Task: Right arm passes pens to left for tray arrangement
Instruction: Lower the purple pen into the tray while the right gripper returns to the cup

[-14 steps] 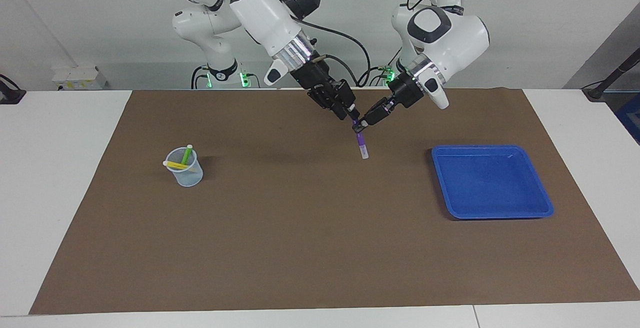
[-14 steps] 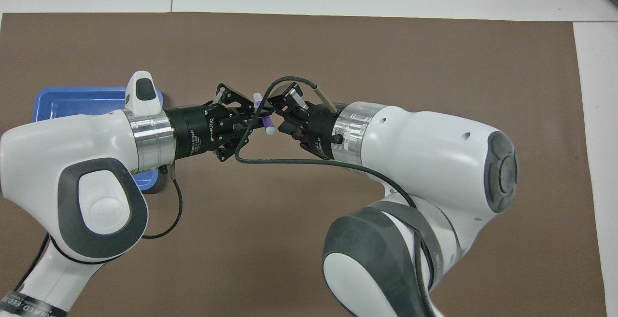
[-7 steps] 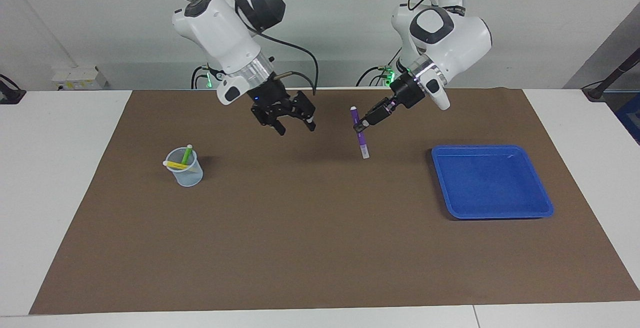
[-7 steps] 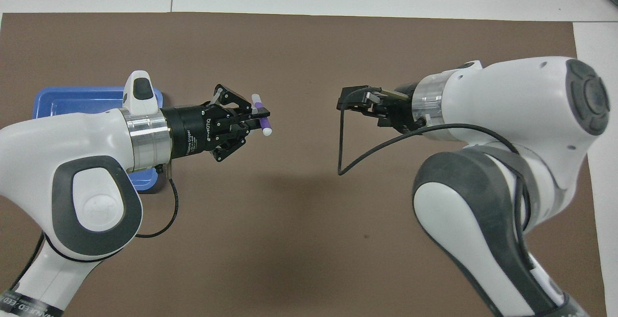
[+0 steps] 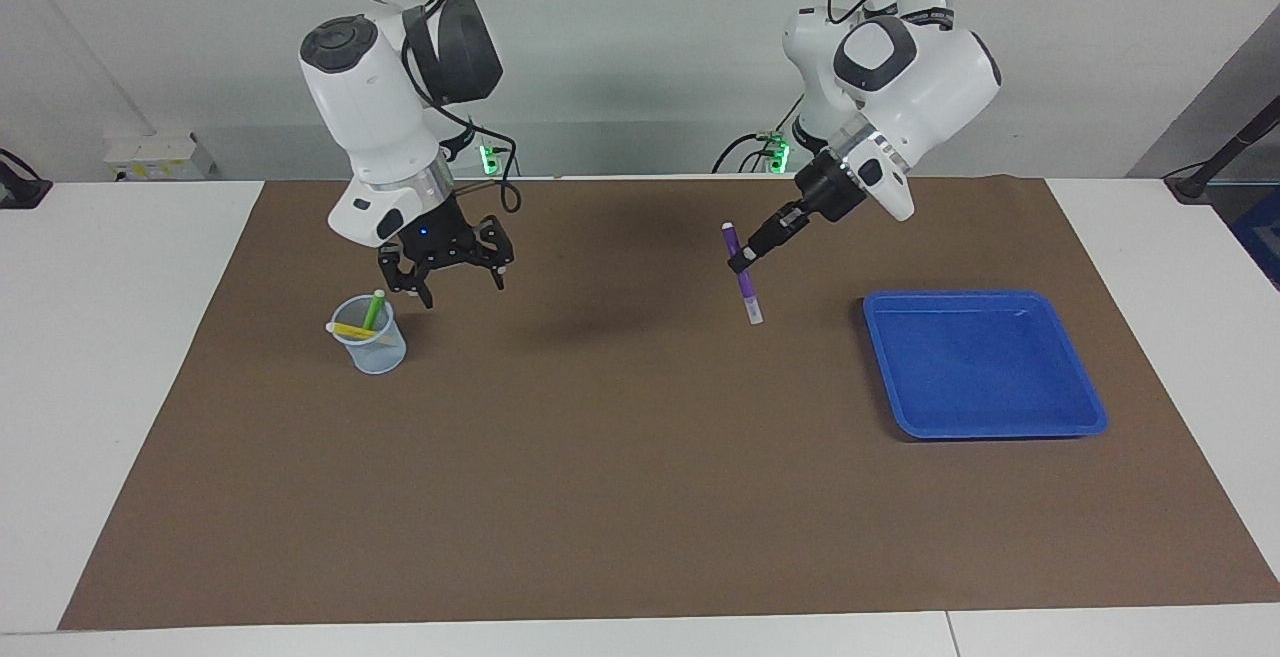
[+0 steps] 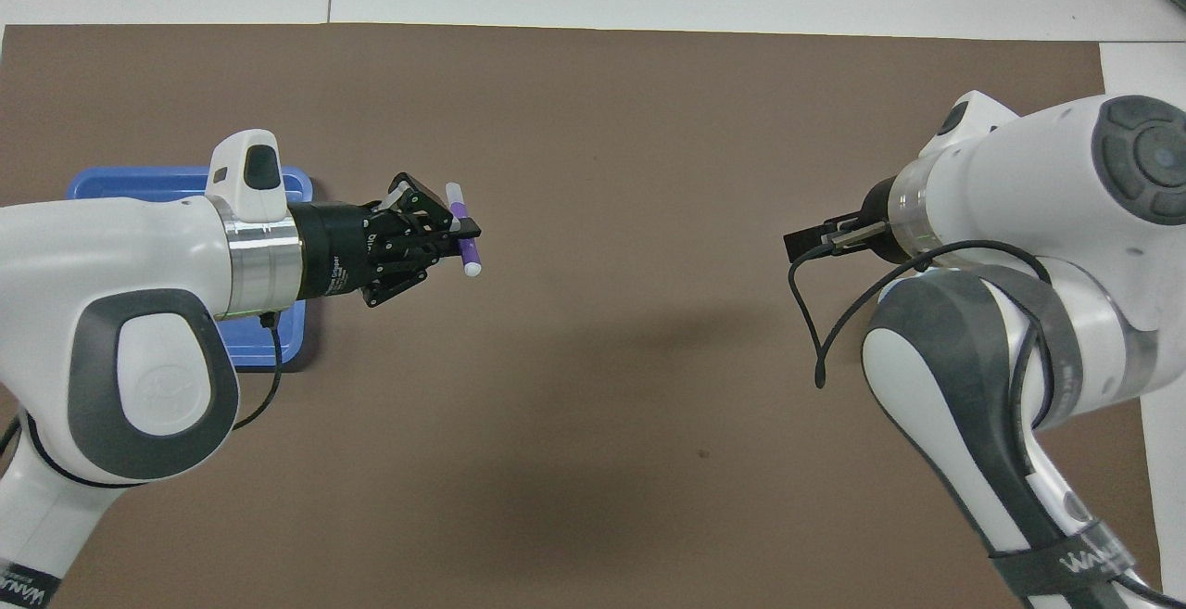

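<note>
My left gripper (image 5: 739, 261) is shut on the purple pen (image 5: 749, 289), which hangs tilted over the mat between the cup and the blue tray (image 5: 985, 367). In the overhead view the left gripper (image 6: 466, 234) holds the purple pen (image 6: 457, 209) crosswise, and the left arm covers part of the tray (image 6: 139, 184). My right gripper (image 5: 463, 293) is open and holds nothing, over the mat beside the pale cup (image 5: 382, 352). The green pen (image 5: 373, 312) and the yellow pen (image 5: 350, 331) stand in the cup.
A brown mat (image 5: 620, 477) covers most of the white table. In the overhead view the right arm (image 6: 1019, 183) hides the cup. A black cable (image 6: 815, 331) hangs from the right wrist.
The right gripper opened, let go of the purple pen and swung away to beside the cup. The left gripper kept the pen and shifted slightly toward the tray.
</note>
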Robot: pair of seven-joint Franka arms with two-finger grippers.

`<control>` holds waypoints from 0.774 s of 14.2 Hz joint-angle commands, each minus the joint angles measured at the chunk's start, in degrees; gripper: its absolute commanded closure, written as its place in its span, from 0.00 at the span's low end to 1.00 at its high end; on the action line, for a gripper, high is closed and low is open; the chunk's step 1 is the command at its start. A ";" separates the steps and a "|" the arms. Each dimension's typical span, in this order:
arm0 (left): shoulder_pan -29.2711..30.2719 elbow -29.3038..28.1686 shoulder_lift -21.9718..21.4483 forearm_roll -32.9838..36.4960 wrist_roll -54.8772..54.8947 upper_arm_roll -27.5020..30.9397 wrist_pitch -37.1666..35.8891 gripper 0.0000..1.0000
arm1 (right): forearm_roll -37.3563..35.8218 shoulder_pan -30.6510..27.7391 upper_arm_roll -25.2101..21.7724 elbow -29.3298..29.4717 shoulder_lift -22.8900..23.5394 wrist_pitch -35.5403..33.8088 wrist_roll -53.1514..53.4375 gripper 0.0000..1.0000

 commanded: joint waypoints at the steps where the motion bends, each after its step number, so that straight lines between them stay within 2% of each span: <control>1: 4.49 0.71 -0.56 4.66 6.72 -0.05 -5.79 1.00 | -3.96 -2.70 0.63 -7.69 -5.52 -1.59 -3.83 0.00; 3: 6.69 0.97 -0.65 10.36 10.42 -0.05 -8.86 1.00 | -8.27 -5.16 0.72 -11.38 -6.93 -0.90 -6.10 0.00; 5: 8.19 1.32 -0.65 14.85 14.81 -0.05 -10.98 1.00 | -9.34 -7.62 0.72 -12.89 -6.94 -0.55 -10.85 0.00; 8: 10.73 1.32 -0.47 22.32 22.45 -0.05 -13.44 1.00 | -9.52 -9.56 0.72 -14.82 -6.33 -0.37 -10.87 0.17; 11: 13.90 1.32 0.75 27.07 30.11 -0.05 -14.33 1.00 | -9.52 -11.76 0.72 -18.77 -6.06 4.80 -10.96 0.20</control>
